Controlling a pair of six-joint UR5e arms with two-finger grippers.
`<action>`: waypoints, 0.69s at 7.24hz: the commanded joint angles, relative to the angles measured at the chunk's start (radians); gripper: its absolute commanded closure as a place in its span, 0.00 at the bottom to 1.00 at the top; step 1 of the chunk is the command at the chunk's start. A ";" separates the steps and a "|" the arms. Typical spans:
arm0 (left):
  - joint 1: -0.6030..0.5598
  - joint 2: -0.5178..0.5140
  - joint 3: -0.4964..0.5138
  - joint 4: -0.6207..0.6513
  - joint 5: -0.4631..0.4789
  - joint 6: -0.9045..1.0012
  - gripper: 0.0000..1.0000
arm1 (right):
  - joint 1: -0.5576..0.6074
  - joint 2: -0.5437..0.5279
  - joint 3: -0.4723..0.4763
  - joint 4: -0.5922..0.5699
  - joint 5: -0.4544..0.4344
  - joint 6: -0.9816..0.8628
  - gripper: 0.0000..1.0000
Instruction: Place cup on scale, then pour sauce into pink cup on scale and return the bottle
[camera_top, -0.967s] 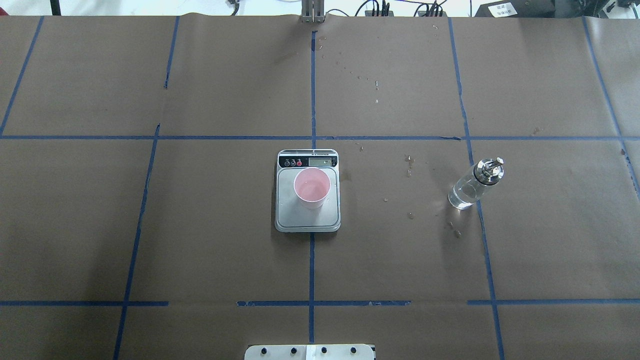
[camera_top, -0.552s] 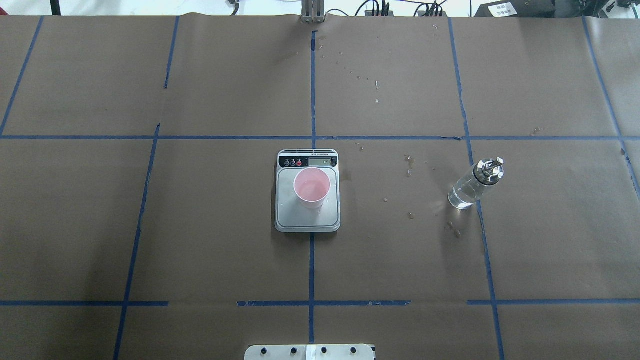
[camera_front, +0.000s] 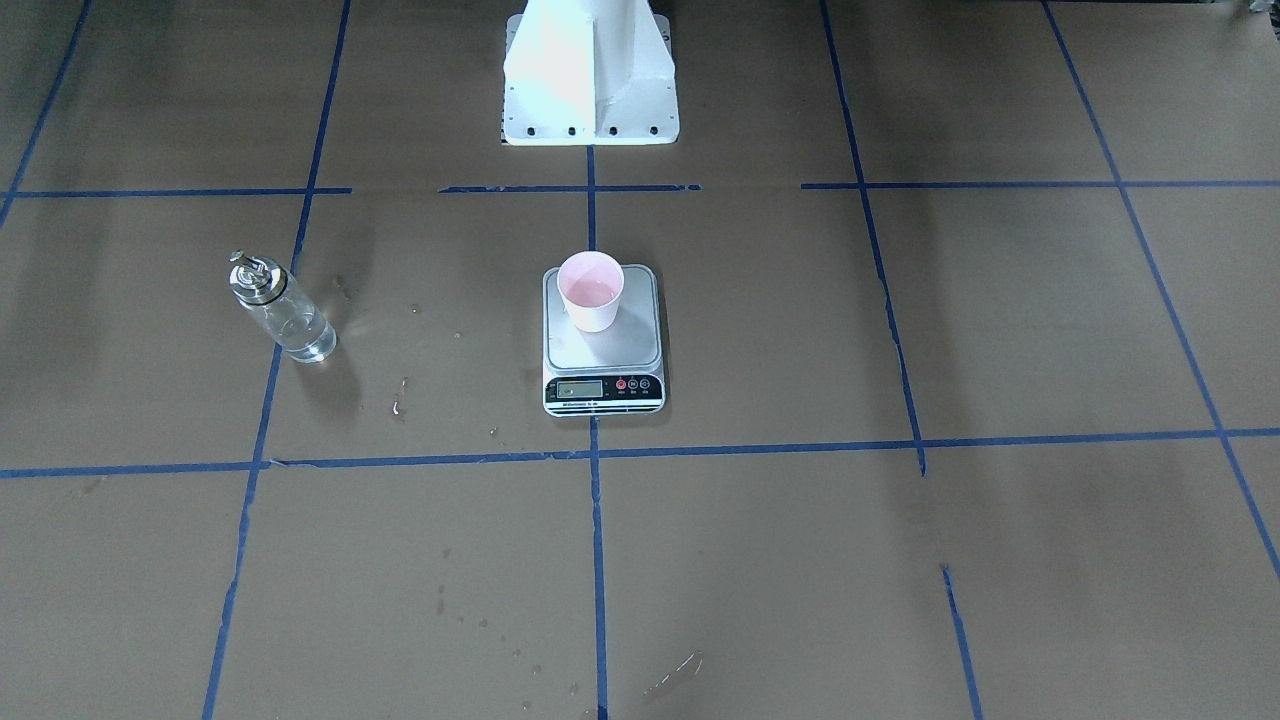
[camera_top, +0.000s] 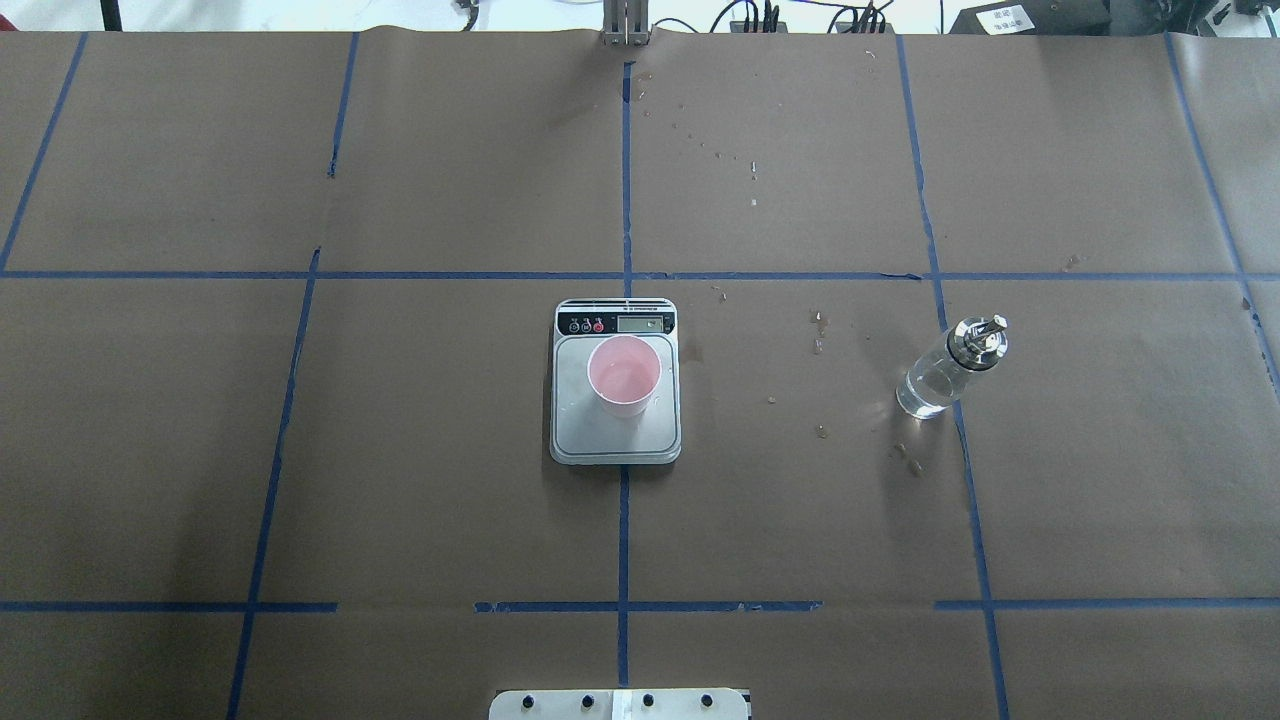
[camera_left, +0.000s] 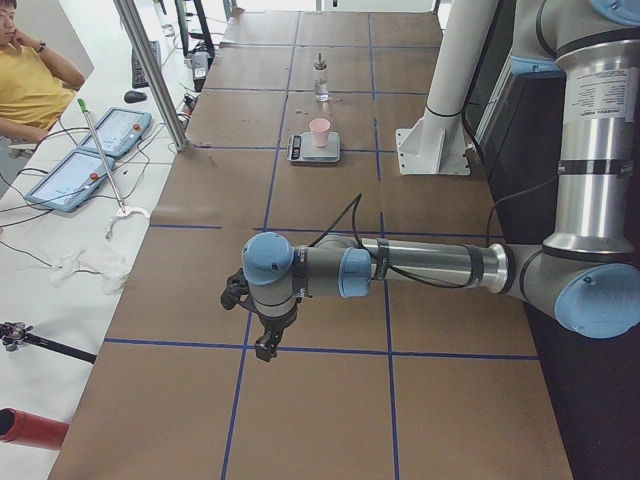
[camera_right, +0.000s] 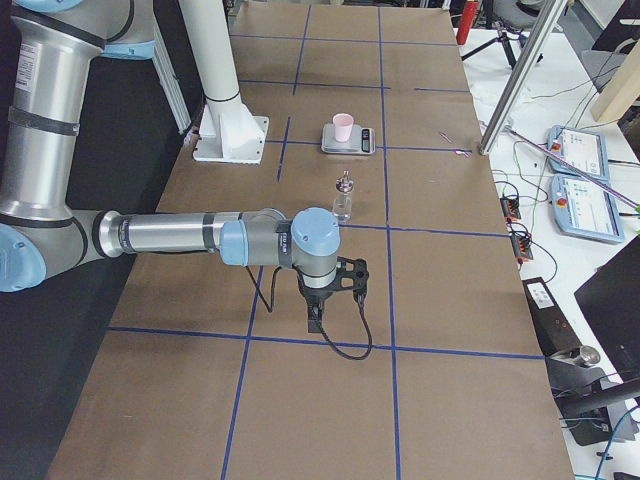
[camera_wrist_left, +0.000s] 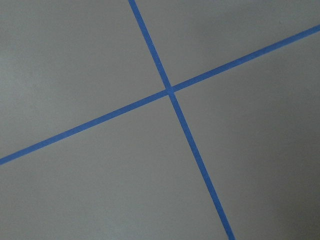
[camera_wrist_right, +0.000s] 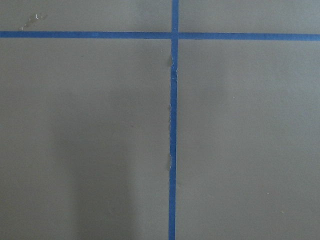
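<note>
Counts: one cup, one scale, one bottle, two arms, each with one gripper.
Cup: the pale pink cup (camera_top: 623, 374) stands upright and open-topped on the scale's steel platform, at its middle.
Scale: the scale (camera_top: 580, 425) lies flat at the middle of the table, over a blue tape line, with its display strip on the side away from the robot.
Bottle: the clear bottle (camera_top: 945, 370) stands upright on the robot's right half of the table, well apart from the scale, its base just beside a tape line; nothing is holding it.
Sauce: clear sauce (camera_top: 922, 390) fills the bottle's lower part.
Table: brown paper (camera_top: 400, 480) marked into squares by blue tape; small wet spots (camera_top: 820, 325) lie between the scale and the bottle.
Left arm: in the left side view, the left arm (camera_left: 420, 265) reaches out level over the table, its wrist bent downward.
Left gripper: the left gripper (camera_left: 265, 346) points down at the paper above a tape crossing, well apart from the scale; whether its fingers are apart or together cannot be told.
Right arm: in the right side view, the right arm (camera_right: 180, 235) stretches out level in the same way.
Right gripper: the right gripper (camera_right: 314, 322) points down near a tape line, apart from the bottle; its finger state cannot be told.
Wrist views: each shows only paper and crossing tape.
</note>
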 joint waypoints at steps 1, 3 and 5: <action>-0.002 0.003 -0.012 -0.004 -0.001 0.005 0.00 | 0.000 -0.001 0.000 0.001 0.001 0.000 0.00; 0.000 0.001 -0.006 -0.003 0.000 0.004 0.00 | 0.000 -0.003 0.000 0.001 0.001 0.000 0.00; 0.000 0.001 -0.010 -0.001 0.002 0.002 0.00 | 0.000 -0.004 0.000 0.000 0.001 0.000 0.00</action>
